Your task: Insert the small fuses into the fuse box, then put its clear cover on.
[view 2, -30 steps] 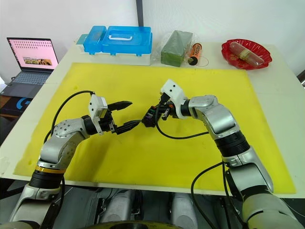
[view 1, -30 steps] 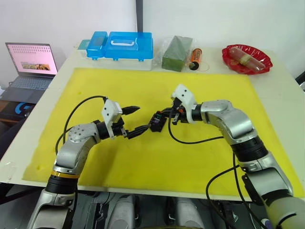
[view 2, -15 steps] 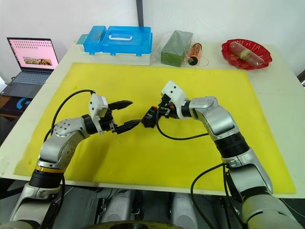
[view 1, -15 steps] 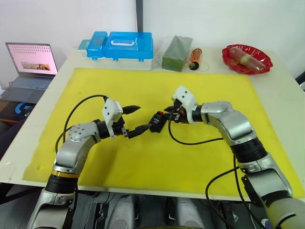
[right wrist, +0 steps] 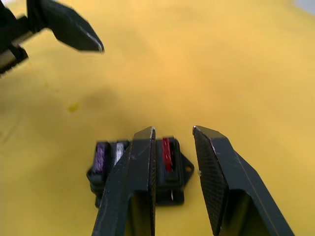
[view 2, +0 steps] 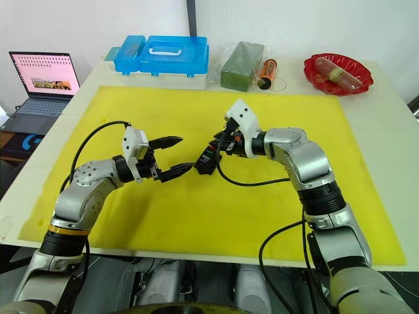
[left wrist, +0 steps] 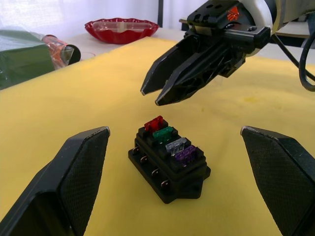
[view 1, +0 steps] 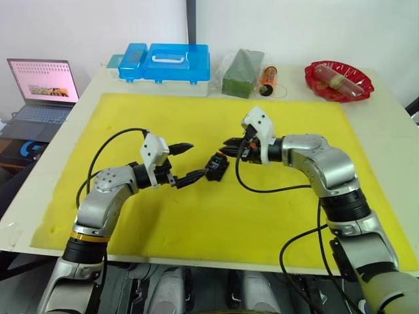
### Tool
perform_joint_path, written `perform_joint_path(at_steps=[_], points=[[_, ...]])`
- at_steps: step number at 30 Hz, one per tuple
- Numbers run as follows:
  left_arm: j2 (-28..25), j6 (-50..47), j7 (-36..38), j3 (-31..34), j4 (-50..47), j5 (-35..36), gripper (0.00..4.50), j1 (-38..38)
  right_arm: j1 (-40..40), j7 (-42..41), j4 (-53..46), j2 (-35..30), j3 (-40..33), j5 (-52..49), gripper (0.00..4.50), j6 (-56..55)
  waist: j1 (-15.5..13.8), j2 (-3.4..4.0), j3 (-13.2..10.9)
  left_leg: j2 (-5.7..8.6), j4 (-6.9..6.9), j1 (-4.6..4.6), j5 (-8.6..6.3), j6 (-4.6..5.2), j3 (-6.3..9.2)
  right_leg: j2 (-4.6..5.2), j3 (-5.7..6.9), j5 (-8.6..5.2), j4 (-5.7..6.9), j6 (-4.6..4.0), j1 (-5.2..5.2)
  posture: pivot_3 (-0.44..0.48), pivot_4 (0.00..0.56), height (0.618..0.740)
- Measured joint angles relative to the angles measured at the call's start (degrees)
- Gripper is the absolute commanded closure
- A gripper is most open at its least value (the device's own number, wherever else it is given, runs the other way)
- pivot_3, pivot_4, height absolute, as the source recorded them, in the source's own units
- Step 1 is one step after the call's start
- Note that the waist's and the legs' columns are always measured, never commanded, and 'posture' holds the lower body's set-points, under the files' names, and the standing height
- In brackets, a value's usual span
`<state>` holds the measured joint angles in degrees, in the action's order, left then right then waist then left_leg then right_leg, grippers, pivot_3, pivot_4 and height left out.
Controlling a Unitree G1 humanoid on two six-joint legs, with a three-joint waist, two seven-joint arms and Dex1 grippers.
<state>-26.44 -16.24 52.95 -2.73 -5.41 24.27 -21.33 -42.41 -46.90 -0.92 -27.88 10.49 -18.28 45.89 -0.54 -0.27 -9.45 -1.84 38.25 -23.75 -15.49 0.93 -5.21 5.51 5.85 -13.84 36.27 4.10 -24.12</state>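
On my bench (view 1: 393,124) the yellow mat (view 1: 275,216) carries the black fuse box (left wrist: 169,164) near its middle, with red, green, pale grey and purple fuses (left wrist: 170,141) seated in a row along its top. My left pincer (view 1: 186,163) lies low beside the box with its fingers spread wide and empty, the box between their tips and neither one touching it. My right pincer (left wrist: 150,96) hovers just above the red-fuse end, fingers only slightly apart, holding nothing.
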Motion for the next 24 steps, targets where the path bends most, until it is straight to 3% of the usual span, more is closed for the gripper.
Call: perform_joint_path(at_steps=[2, 15, 24], points=[[0.0, 0.0, 0.0, 0.0, 0.0, 0.0, 0.00, 0.0, 0.2, 0.6, 0.0, 0.2, 0.0, 0.1, 4.47, -0.3, 0.0, 0.00, 0.0, 0.00, 0.00, 0.00, 0.00, 0.00, 0.00, 0.00, 0.00, 0.00, 0.00, 0.00, 0.00, 0.000, 0.150, 0.740], [-0.5, -0.9, 0.5, 0.0, -4.1, 0.1, 0.00, 3.0, 4.1, 3.2, 0.1, 2.2, 1.5, 2.4, 4.47, -4.1, 0.0, 0.00, 0.0, 0.00, 0.00, 0.02, 0.02, -0.03, 0.01, 0.00, 0.00, 0.00, 0.01, 0.00, 0.02, 0.000, 0.150, 0.740], [-0.9, -2.2, 0.5, 0.1, -6.9, 0.3, 0.00, 4.9, 8.0, 3.6, 1.3, 4.2, -1.3, 1.2, 4.47, -5.7, 0.0, 0.01, 0.0, -0.01, -0.03, 0.44, -0.02, 0.02, 0.08, 0.00, 0.04, -0.01, -0.04, -0.01, 0.49, 0.000, 0.150, 0.740]])
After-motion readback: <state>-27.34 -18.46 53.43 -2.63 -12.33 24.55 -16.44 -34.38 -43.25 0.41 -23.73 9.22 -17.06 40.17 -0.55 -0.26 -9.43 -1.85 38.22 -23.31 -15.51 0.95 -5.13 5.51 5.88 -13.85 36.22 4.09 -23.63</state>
